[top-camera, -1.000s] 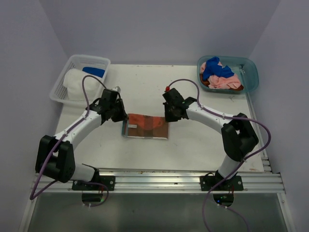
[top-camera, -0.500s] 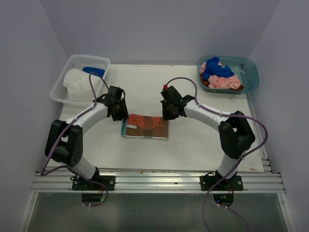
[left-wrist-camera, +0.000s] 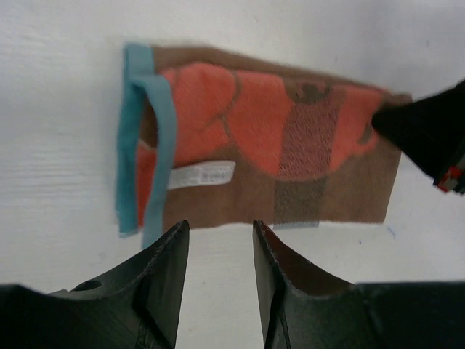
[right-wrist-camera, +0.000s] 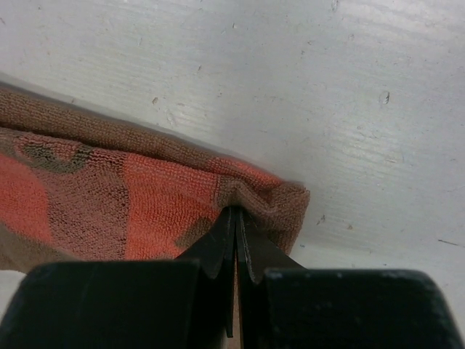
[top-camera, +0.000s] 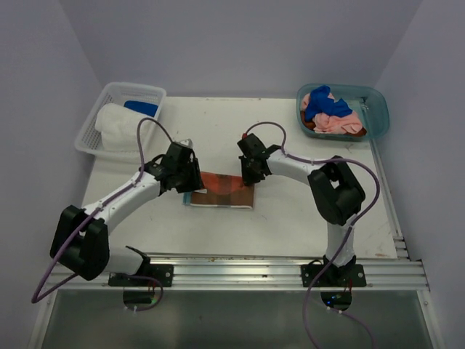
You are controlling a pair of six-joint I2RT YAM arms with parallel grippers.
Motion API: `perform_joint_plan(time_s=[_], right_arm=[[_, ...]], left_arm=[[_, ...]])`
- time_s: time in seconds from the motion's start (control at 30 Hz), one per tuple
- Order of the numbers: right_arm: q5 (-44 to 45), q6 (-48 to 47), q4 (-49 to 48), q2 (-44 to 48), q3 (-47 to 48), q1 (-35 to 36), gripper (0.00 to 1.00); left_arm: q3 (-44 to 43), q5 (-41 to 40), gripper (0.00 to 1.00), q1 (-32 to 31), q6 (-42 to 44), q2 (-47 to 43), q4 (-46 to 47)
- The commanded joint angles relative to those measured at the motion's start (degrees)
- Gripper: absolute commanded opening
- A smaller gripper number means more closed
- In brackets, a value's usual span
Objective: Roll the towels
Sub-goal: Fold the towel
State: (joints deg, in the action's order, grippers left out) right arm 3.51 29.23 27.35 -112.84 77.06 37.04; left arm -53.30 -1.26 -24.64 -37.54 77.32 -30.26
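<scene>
A brown towel (top-camera: 221, 190) with orange patches and a teal edge lies folded flat in the middle of the table. It also shows in the left wrist view (left-wrist-camera: 276, 145) and the right wrist view (right-wrist-camera: 109, 196). My left gripper (top-camera: 190, 178) is open and empty, low over the table just off the towel's left edge (left-wrist-camera: 220, 225). My right gripper (top-camera: 249, 173) is shut, its tips pinching a small bump of cloth at the towel's far right corner (right-wrist-camera: 235, 212).
A white mesh basket (top-camera: 91, 131) at the back left holds a rolled white towel (top-camera: 116, 127) and a blue towel (top-camera: 142, 107). A teal tub (top-camera: 381, 120) at the back right holds pink (top-camera: 338, 122) and blue (top-camera: 323, 102) towels.
My left gripper has barely moved and is still near the towel's left edge. My right gripper has moved left onto the towel's far right corner. The towel looks about as wide as before.
</scene>
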Motion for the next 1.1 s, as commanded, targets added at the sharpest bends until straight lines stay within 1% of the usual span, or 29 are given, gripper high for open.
perform_joint_plan(time_s=[0.0, 0.07, 0.13, 0.2, 0.23, 0.27, 0.3, 0.33, 0.37, 0.4, 0.43, 0.47, 0.53, 0.6, 0.67, 0.73, 0.8, 0.87, 0.9, 0.97, 1.03, 1.07], right_arm=[[1.9, -0.5, -2.1, 2.5, -5.5, -0.5, 0.0], [2.0, -0.1, -3.4, 4.6, -8.5, -0.5, 0.0], [0.5, 1.4, -4.7, 8.2, -13.8, -0.3, 0.0], [1.3, 3.7, -6.5, 12.1, -19.5, 1.2, 0.0], [1.6, 5.0, -6.5, 13.4, -21.2, 1.8, 0.0], [1.4, 8.4, -7.8, 14.7, -23.2, 2.5, 0.0], [1.4, 10.5, -8.8, 16.3, -27.2, 3.4, 0.0], [1.6, 12.7, -9.8, 19.0, -29.1, 6.1, 0.0], [1.9, 17.0, -11.6, 20.4, -30.8, 7.9, 0.0], [2.6, 19.1, -12.1, 21.5, -33.2, 9.9, 0.0], [4.1, 20.8, -12.1, 23.0, -33.7, 14.0, 0.0], [4.9, 23.6, -11.9, 23.7, -34.1, 16.1, 0.0], [6.8, 24.8, -11.2, 25.4, -33.7, 21.4, 0.0], [11.0, 24.5, -7.7, 28.2, -31.6, 23.6, 0.0], [15.3, 22.7, -3.6, 31.4, -29.7, 24.5, 0.0], [17.7, 21.0, -1.4, 33.4, -28.8, 24.5, 0.0], [19.8, 18.4, -0.6, 34.9, -27.8, 24.5, 0.03], [20.1, 16.9, 0.3, 34.5, -26.7, 24.5, 0.03], [20.7, 16.9, 0.5, 34.2, -26.6, 24.6, 0.03], [19.3, 16.1, -1.9, 34.2, -27.6, 24.5, 0.03], [16.7, 15.7, -4.1, 34.0, -28.2, 24.5, 0.03], [16.4, 15.2, -5.5, 33.5, -28.0, 24.5, 0.03]], left_arm=[[3.2, 4.9, 0.43, -3.8, -2.5, 2.5, 4.8], [3.0, 2.7, 0.41, -3.9, -2.5, 5.6, 4.9], [1.4, 2.0, 0.39, -3.8, -1.6, 9.0, 5.0], [-1.3, 1.0, 0.38, -3.8, 0.0, 12.1, 4.3], [-2.4, 1.0, 0.38, -3.9, 0.0, 13.2, 3.7], [-4.2, -0.8, 0.38, -3.9, 0.2, 13.9, 3.2], [-4.8, -0.9, 0.38, -3.9, 0.4, 14.6, 3.5], [-5.4, -1.2, 0.38, -3.9, 0.5, 16.1, 3.8], [-6.8, -1.4, 0.38, -3.9, 0.7, 17.0, 4.7], [-7.7, -1.2, 0.38, -3.8, 0.8, 19.2, 5.0], [-8.7, -0.7, 0.38, -3.9, 1.1, 20.6, 5.3], [-11.0, -0.2, 0.37, -3.9, 1.5, 22.0, 5.7], [-13.6, 1.0, 0.36, -3.9, 2.0, 25.6, 5.6], [-16.9, 3.1, 0.35, -4.0, 2.9, 26.9, 5.0], [-18.9, 2.6, 0.35, -4.4, 4.0, 26.1, 4.3], [-19.3, 1.7, 0.36, -4.6, 4.8, 23.3, 3.8], [-19.0, 1.5, 0.37, -4.6, 5.6, 19.9, 2.8], [-18.0, 1.4, 0.37, -4.6, 6.2, 17.5, 1.5], [-17.5, 1.5, 0.37, -4.6, 6.4, 15.0, 1.1], [-15.5, 1.8, 0.37, -4.6, 6.5, 12.2, -0.3], [-13.3, 2.7, 0.37, -4.9, 6.3, 7.2, -0.7], [-10.6, 3.4, 0.37, -5.0, 5.4, 5.4, -0.4]])
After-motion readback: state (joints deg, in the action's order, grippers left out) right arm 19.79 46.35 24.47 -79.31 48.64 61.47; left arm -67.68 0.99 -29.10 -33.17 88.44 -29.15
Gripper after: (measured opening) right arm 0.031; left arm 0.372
